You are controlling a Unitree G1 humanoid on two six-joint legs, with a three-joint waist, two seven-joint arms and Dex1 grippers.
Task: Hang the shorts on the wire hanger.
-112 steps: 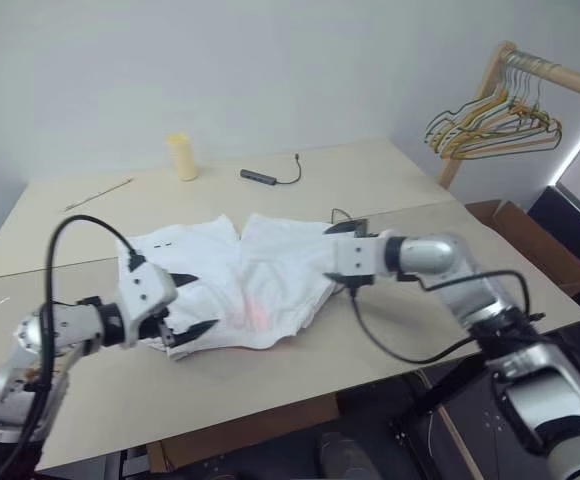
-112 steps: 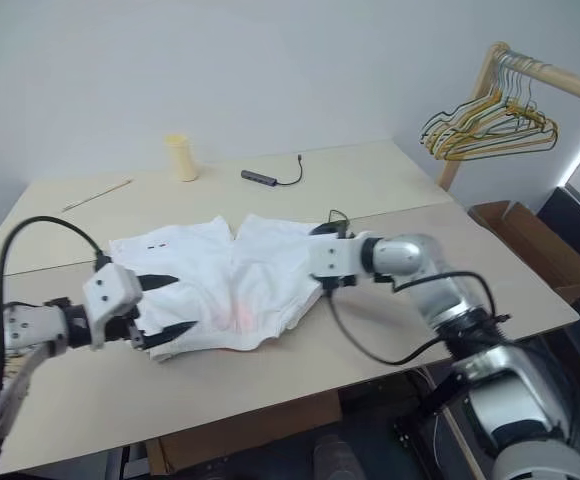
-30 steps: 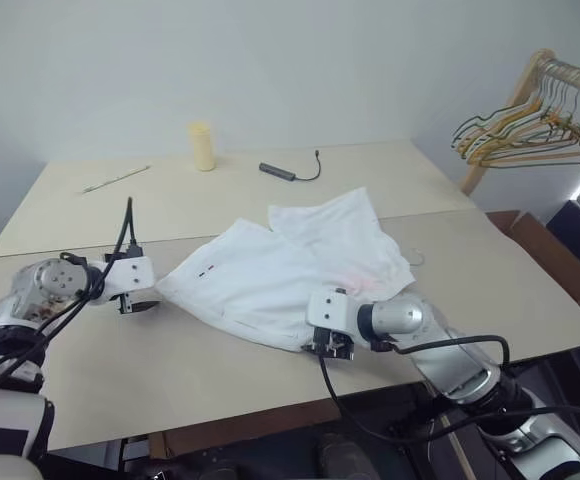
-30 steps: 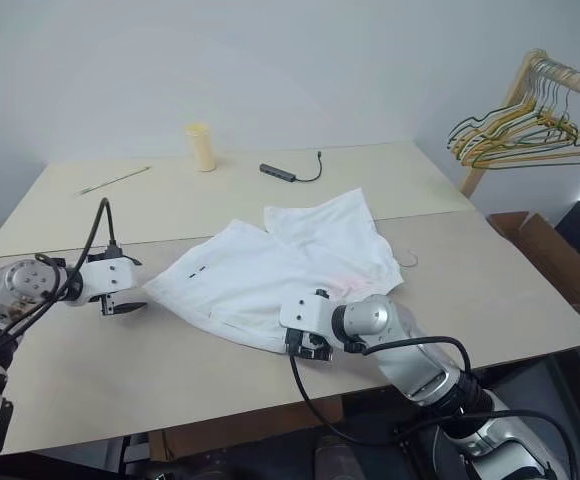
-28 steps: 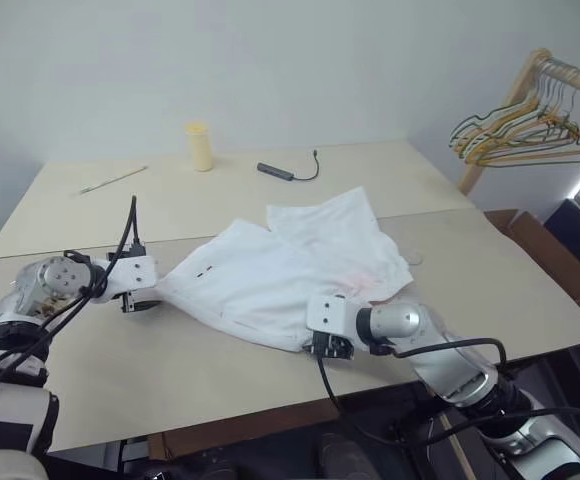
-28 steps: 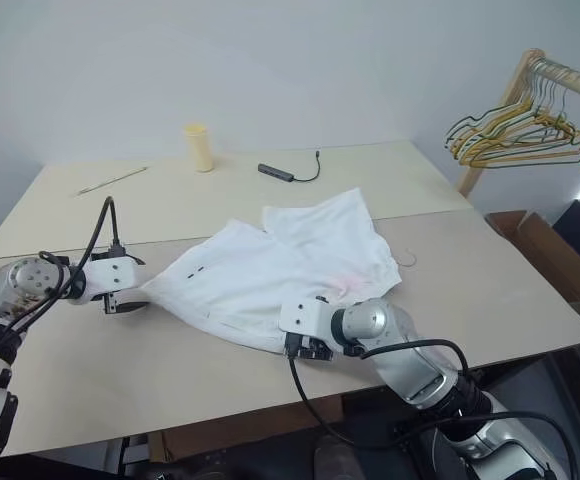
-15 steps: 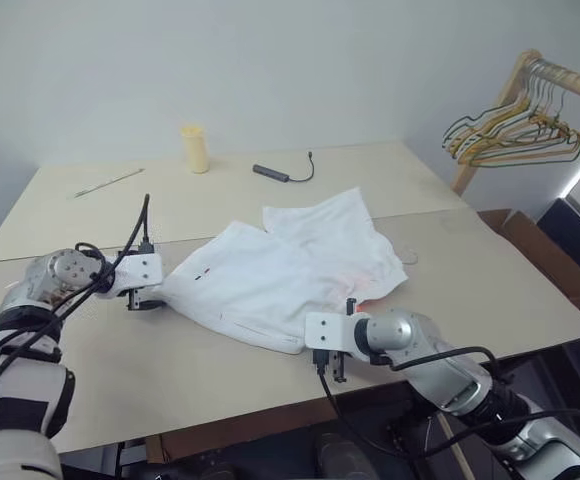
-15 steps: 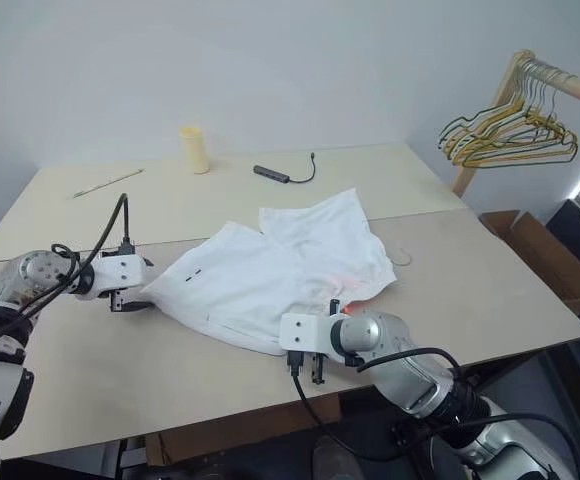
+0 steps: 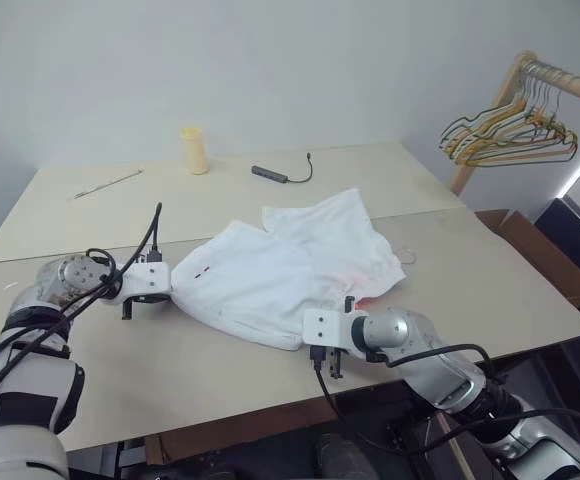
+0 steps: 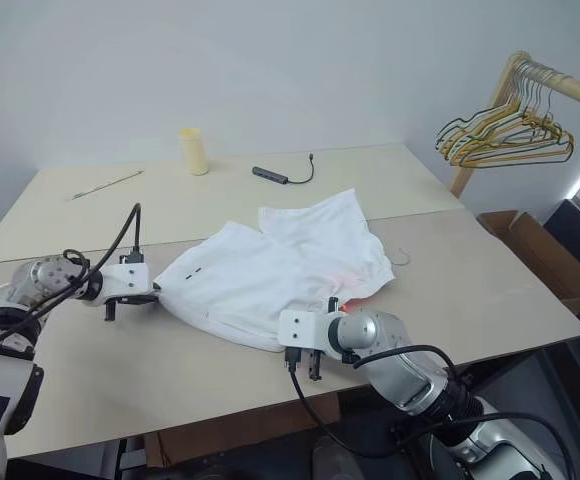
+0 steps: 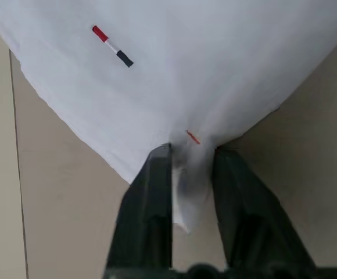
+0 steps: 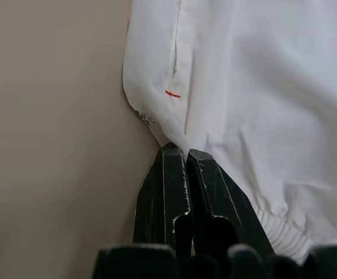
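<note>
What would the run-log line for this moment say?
left gripper: shut on shorts corner | right gripper: shut on shorts' near edge | shorts: spread on table | hanging: not yet done

left gripper (image 11: 192,160), right gripper (image 12: 184,154) both clamped.

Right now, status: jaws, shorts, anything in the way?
Left gripper shut on shorts corner. Right gripper pinching near edge. Shorts flat on table. Wire hanger mostly hidden beneath.
</note>
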